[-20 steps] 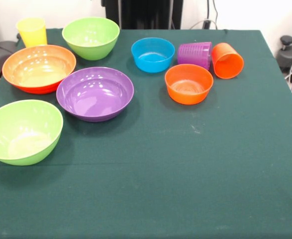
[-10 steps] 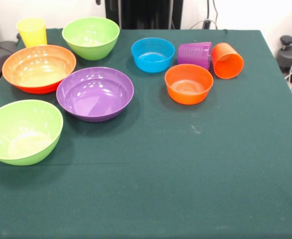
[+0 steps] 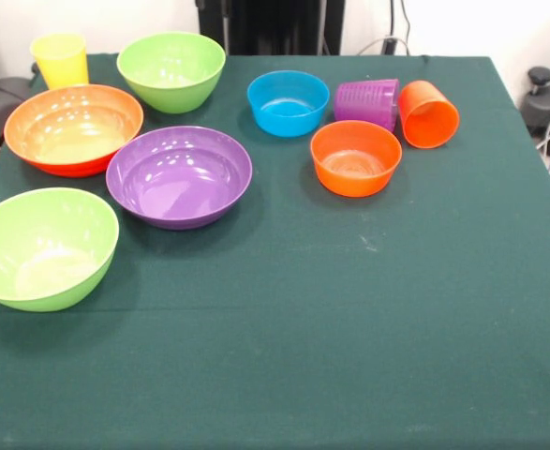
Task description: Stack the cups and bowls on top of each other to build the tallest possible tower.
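In the front view the yellow cup [image 3: 60,60] stands upright at the far left. The purple ribbed cup [image 3: 367,101] and the orange cup [image 3: 429,113] lie on their sides at the far right, side by side. A large orange bowl [image 3: 73,127], a large purple bowl [image 3: 179,175] and two lime green bowls [image 3: 171,69] [image 3: 43,247] sit on the left half. A small blue bowl [image 3: 288,101] and a small orange bowl [image 3: 355,157] sit mid-table. All bowls sit upright and separate. No pink bowl shows. The gripper is out of view.
The table has a dark green cloth [image 3: 349,328]. The robot's black pedestal [image 3: 270,26] stands at the far edge. A black object [image 3: 548,98] sits off the table at the right.
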Motion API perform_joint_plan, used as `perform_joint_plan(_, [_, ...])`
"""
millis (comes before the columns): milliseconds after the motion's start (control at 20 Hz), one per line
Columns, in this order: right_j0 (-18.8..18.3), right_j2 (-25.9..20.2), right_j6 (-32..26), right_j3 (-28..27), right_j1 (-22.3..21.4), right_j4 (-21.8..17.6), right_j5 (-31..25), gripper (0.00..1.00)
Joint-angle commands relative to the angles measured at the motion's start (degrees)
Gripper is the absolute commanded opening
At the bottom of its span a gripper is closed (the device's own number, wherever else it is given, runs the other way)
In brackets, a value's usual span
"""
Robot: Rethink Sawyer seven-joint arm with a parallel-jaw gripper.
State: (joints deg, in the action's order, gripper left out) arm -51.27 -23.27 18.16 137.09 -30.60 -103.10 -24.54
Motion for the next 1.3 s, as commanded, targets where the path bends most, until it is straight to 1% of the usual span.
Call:
perform_joint_plan(50, [2.81, -1.28, 15.67, -5.18, 3.73, -5.42, 0.85, 1.0])
perform_joint_plan(200, [2.93, -1.33, 15.95, -4.99, 3.81, -5.64, 1.0, 1.0])
perform_joint_plan(350, [3.07, -1.69, 17.12, -4.78, 4.72, -6.65, 0.2, 1.0])
perform_joint_plan(700, [3.8, -2.28, 18.82, -3.87, 4.41, -7.2, -0.24, 1.0])
perform_joint_plan(850, [4.07, -1.78, 18.84, -4.5, 4.73, -6.58, 0.25, 1.0])
perform_joint_plan(900, [4.1, -1.23, 18.12, -4.96, 4.95, -5.59, 1.06, 1.0])
perform_joint_plan(1200, [3.8, -0.68, 20.43, -6.21, 5.83, -4.4, 1.74, 1.0])
perform_joint_plan(1300, [3.8, -0.91, 22.33, -6.13, 6.12, -4.31, 1.62, 1.0])
